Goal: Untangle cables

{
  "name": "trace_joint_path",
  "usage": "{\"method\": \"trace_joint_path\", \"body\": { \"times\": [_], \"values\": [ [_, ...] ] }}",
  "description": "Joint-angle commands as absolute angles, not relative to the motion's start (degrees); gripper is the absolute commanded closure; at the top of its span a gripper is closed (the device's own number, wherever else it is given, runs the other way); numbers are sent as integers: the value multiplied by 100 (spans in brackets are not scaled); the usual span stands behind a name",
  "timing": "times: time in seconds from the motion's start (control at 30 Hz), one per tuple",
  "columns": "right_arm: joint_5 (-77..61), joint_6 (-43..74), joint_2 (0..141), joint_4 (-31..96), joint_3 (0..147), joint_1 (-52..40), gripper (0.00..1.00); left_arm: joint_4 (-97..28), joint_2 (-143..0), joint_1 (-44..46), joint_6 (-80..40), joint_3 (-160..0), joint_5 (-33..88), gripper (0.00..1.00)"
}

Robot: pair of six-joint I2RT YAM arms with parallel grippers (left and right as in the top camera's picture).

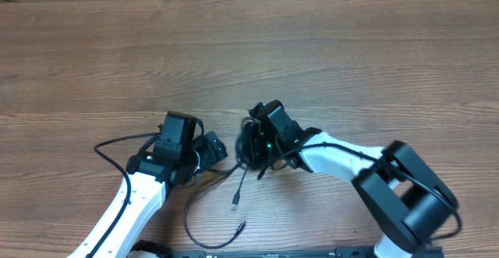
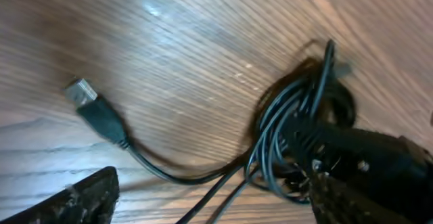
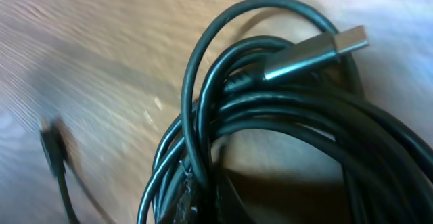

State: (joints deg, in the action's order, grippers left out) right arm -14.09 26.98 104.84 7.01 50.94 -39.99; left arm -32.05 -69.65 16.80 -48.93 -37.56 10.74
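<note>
Overhead straight down; wrist views close, low, probably sharing cable tangle [image 3: 284, 112].

This looks like a robot lab, a place where robots are tried out. A big brown wooden table [image 1: 327, 40] fills the whole view from above. Two robot arms reach onto it from the bottom edge of the frame. The left arm [image 1: 134, 202] is at the lower left and the right arm [image 1: 335, 158] is at the lower right, both white and black. A black bar [image 1: 273, 253] runs along the bottom middle. Thin black cables [image 3: 284, 105] lie tangled on the wood. The room around the table cannot be seen.
</note>
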Motion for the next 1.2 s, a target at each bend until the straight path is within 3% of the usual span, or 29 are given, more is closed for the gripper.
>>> {"method": "trace_joint_path", "body": {
  "times": [0.0,0.37,0.63,0.77,0.93,1.17],
  "values": [
    [-1389,2724,9397,1079,5046,-3951,96,-2969,-6973,1697,-4434,-3798,1699,9],
    [-1787,2768,7443,1409,5046,-3951,96,-2211,-6973,1750,-3433,-3798,3216,12],
    [-336,3006,7448,1964,5043,-3951,96,-2005,-6973,1992,-2823,-3798,3559,11],
    [276,3074,7448,2215,5043,-3951,96,-2029,-6973,1988,-2915,-3798,3262,21],
    [550,3173,7448,2386,5043,-3951,96,-2005,-6973,1992,-4115,-3798,2810,20],
    [506,3175,7448,2279,5043,-3953,96,-1590,-6973,2112,-4134,-3798,3238,20]
  ]
}}
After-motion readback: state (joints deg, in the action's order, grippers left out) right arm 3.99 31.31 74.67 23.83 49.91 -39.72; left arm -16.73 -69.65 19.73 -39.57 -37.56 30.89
